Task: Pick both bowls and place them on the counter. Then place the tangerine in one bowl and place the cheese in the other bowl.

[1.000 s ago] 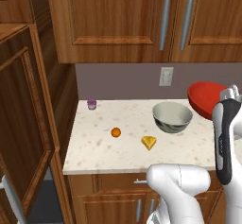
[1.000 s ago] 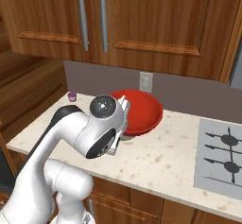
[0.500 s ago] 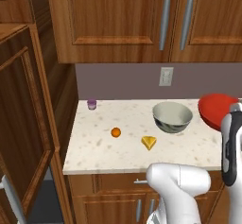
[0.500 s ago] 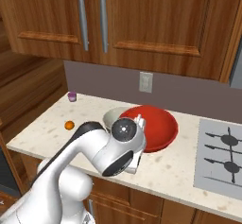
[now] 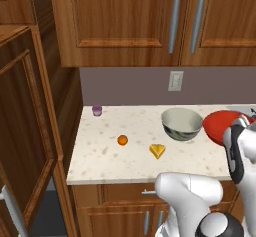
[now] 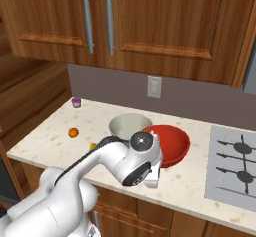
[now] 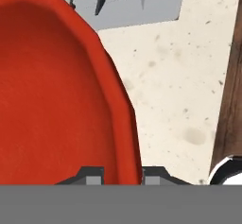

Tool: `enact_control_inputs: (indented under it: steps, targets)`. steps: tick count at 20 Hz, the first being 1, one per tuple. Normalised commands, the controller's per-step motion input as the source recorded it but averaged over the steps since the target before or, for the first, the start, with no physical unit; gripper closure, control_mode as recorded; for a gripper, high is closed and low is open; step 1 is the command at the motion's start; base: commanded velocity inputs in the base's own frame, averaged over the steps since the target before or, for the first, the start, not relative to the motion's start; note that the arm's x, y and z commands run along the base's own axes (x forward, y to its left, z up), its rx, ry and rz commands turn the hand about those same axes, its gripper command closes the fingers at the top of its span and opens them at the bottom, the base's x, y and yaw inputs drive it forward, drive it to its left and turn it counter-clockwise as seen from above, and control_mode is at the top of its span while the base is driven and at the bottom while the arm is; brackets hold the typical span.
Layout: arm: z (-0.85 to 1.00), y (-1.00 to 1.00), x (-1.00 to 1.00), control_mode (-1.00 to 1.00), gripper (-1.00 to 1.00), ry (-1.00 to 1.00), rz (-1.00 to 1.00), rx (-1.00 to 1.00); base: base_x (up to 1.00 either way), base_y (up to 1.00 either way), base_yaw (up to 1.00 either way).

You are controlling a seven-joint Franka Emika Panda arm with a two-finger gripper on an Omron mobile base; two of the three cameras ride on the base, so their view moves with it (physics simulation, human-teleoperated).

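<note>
There are two bowls. The pale bowl [image 5: 182,123] stands upright on the desk [image 5: 100,153], and the red bowl [image 6: 170,143] is just beside it, on the side toward the stove [image 6: 235,167]. In the right base view the two bowls look to be touching or nearly so; I cannot tell whether the red one already sits on the desk.

The tool [image 7: 123,173] pinches the rim of the red bowl: in the hand view one dark tip is inside the rim and the other is outside it.

There is one tangerine [image 5: 122,140] and one cheese [image 5: 157,151]. Both lie on the desk, apart from each other, the cheese nearer to the pale bowl.

One small purple cup [image 5: 97,110] stands near the back wall, well apart from the bowls. One wall outlet [image 5: 175,80] is above the desk, under the wooden cabinets [image 5: 150,21]. In the right base view the white arm [image 6: 125,161] hides the near part of both bowls and most of the cheese.
</note>
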Motion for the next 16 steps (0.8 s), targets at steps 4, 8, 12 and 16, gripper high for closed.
enact_control_inputs:
  steps: [4, 8, 12, 16]
  targets:
    - [-0.54, -0.2, 0.27, -1.0, 1.0, 0.01, 0.22, -0.01, 0.0, 0.0, 0.0]
    - [-0.49, -0.33, 0.11, -1.0, 1.0, 0.0, 0.2, 0.02, 0.0, 0.0, 0.0]
    - [-0.39, -0.37, 0.06, -1.0, 1.0, 0.02, 0.12, 0.02, 0.0, 0.0, 0.0]
    - [-0.11, -0.22, 0.02, -1.0, 1.0, 0.13, 0.01, 0.0, 0.0, 0.0, 0.0]
